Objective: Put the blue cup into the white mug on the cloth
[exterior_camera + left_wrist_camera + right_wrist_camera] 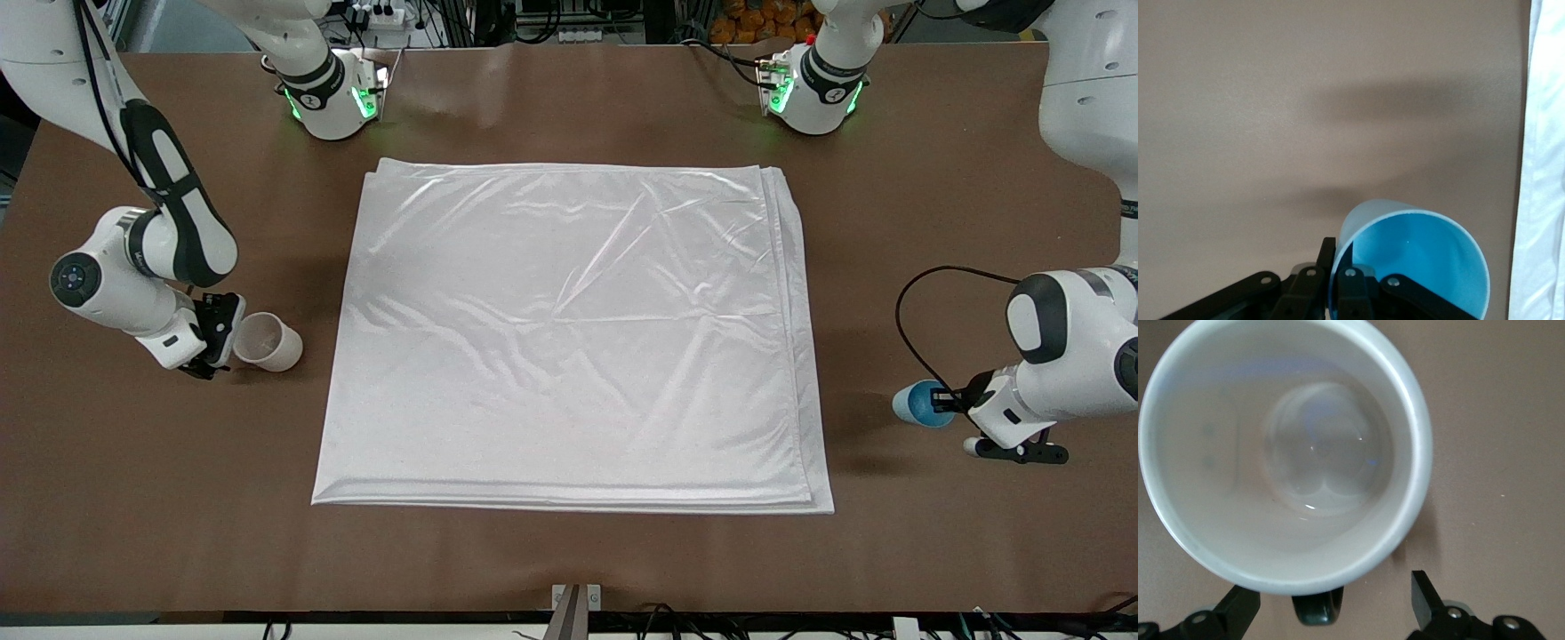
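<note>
The blue cup (920,403) is tipped on its side, held over bare table at the left arm's end, beside the cloth (569,329). My left gripper (949,402) is shut on the cup's rim. In the left wrist view, one finger is inside and one outside the blue cup (1418,260), with the gripper (1338,250) pinching the wall. The white mug (267,342) sits on the table at the right arm's end, off the cloth. My right gripper (218,342) is open beside it. In the right wrist view, the gripper (1335,600) straddles the dark handle (1317,610) of the mug (1281,453) without touching.
The cloth lies flat across the middle of the brown table (569,560), folded in layers, and its edge shows in the left wrist view (1545,167). The two arm bases (338,98) (813,89) stand at the table edge farthest from the front camera.
</note>
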{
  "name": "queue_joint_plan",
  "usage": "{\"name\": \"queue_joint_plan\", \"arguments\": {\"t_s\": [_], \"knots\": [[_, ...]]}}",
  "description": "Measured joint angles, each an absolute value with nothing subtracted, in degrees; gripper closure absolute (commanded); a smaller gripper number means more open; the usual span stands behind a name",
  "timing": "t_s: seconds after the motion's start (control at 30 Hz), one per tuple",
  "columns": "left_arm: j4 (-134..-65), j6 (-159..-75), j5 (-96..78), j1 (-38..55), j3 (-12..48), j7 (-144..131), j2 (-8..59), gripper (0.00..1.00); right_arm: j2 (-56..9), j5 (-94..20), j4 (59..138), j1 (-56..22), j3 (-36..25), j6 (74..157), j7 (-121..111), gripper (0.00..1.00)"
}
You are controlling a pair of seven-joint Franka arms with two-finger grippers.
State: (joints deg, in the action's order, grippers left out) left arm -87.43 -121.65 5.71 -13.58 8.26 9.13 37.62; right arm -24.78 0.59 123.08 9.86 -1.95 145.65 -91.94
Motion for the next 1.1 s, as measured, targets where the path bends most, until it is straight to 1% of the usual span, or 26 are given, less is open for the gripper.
{"name": "queue_joint_plan", "arguments": {"t_s": [0.07,0.1,0.13,0.3,0.4,0.5,0.57,0.67,0.9,1.1], "knots": [[-87.43,-121.65,5.71,-13.58,8.28,9.13,37.44,1.00,-24.78,0.54,123.17,9.86,-1.94,145.74,-92.07,0.29],[-87.43,-121.65,5.71,-13.59,8.29,9.12,37.36,1.00,-24.78,0.52,123.19,9.86,-1.93,145.76,-92.18,0.37],[-87.42,-121.65,5.71,-13.59,8.31,9.07,37.25,1.00,-24.78,0.51,123.21,9.86,-1.92,145.77,-92.42,0.43],[-87.41,-121.65,5.71,-13.61,8.67,7.77,36.68,1.00,-24.78,0.18,123.32,9.86,-1.90,145.78,-92.84,0.69],[-87.41,-121.64,5.71,-13.56,9.26,6.96,36.27,1.00,-24.78,0.08,123.35,9.86,-1.84,145.78,-93.14,0.80],[-87.41,-121.63,5.71,-13.50,9.71,6.04,35.85,1.00,-24.78,-0.06,123.36,9.87,-1.80,145.78,-93.81,0.87],[-87.41,-121.59,5.71,-13.52,10.05,5.32,35.64,1.00,-24.78,-0.43,123.37,9.91,-1.80,145.78,-94.04,0.89],[-87.41,-121.55,5.71,-13.51,10.74,4.03,35.40,1.00,-24.78,-1.30,123.38,9.97,-1.80,145.78,-94.42,1.00],[-87.42,-121.51,5.71,-13.45,12.14,1.31,35.13,1.00,-24.78,-1.85,123.37,10.00,-1.77,145.79,-96.63,1.00],[-87.41,-121.05,5.71,-13.43,12.50,0.48,34.46,1.00,-24.22,-4.98,122.89,10.09,-1.11,145.71,-99.65,1.00]]}}
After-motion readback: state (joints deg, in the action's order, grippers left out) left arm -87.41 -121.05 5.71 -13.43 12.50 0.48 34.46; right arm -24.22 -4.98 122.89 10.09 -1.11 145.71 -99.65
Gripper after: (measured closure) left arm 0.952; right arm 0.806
